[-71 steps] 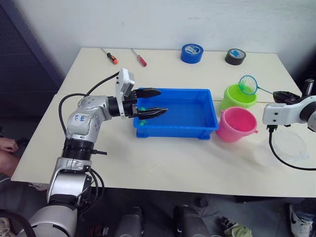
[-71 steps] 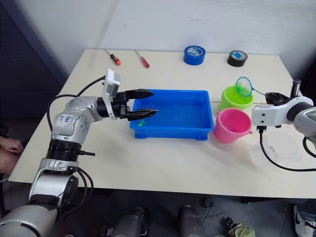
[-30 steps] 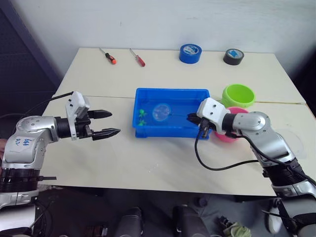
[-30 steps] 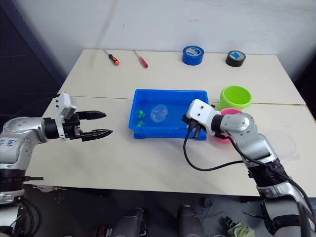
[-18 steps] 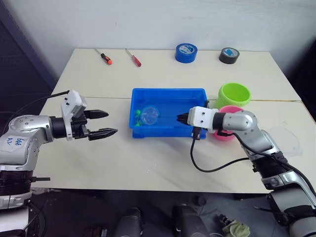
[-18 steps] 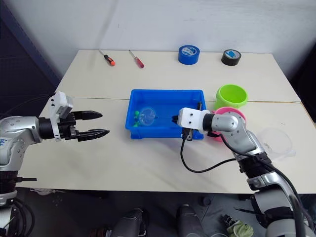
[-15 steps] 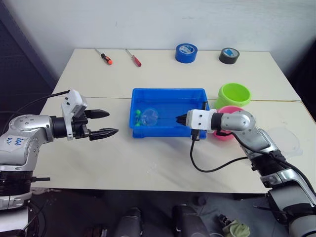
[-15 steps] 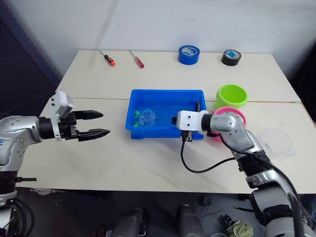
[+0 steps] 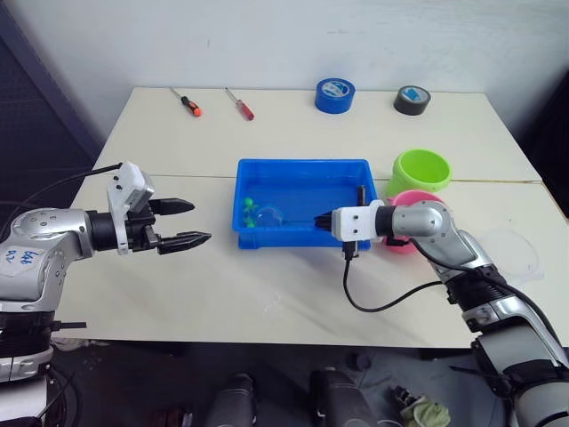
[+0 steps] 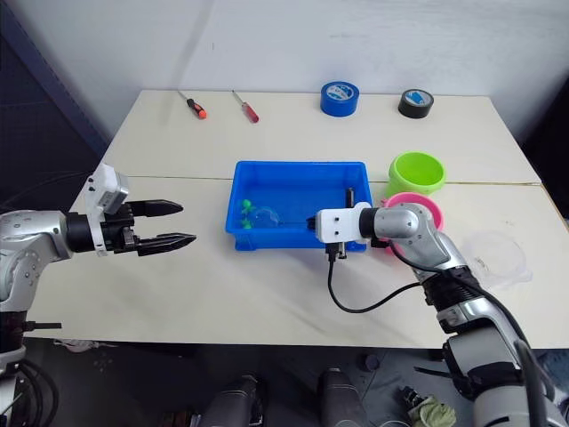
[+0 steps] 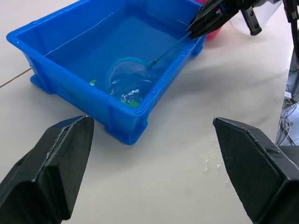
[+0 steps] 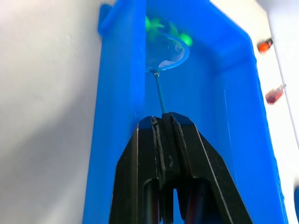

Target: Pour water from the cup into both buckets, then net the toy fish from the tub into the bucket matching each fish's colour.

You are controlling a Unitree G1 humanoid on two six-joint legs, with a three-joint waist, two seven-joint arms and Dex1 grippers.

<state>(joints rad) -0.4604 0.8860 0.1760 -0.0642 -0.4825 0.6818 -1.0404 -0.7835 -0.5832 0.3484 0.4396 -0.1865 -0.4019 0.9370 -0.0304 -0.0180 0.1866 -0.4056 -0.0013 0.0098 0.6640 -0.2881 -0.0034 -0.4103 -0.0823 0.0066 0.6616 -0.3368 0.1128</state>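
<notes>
The blue tub (image 9: 302,164) holds water at the table's middle. My right gripper (image 9: 322,220) is shut on the net's thin wire handle over the tub's near right wall. The net's hoop (image 9: 267,214) is dipped at the tub's left end, beside two green toy fish (image 12: 152,23). My left gripper (image 9: 197,221) hangs open and empty over the table, left of the tub. The lime green bucket (image 9: 424,169) stands right of the tub. The pink bucket (image 9: 418,197) is in front of it, partly hidden by my right arm. The transparent cup (image 9: 520,249) sits at the far right.
Two screwdrivers (image 9: 190,102) lie at the back left of the table. A blue tape roll (image 9: 334,94) and a black tape roll (image 9: 411,99) sit along the back edge. A few water drops (image 11: 212,163) lie on the table in front of the tub.
The net went from above the green bucket down into the tub and slid left to the green fish. My left gripper pulled back from the tub's left wall and has since held still.
</notes>
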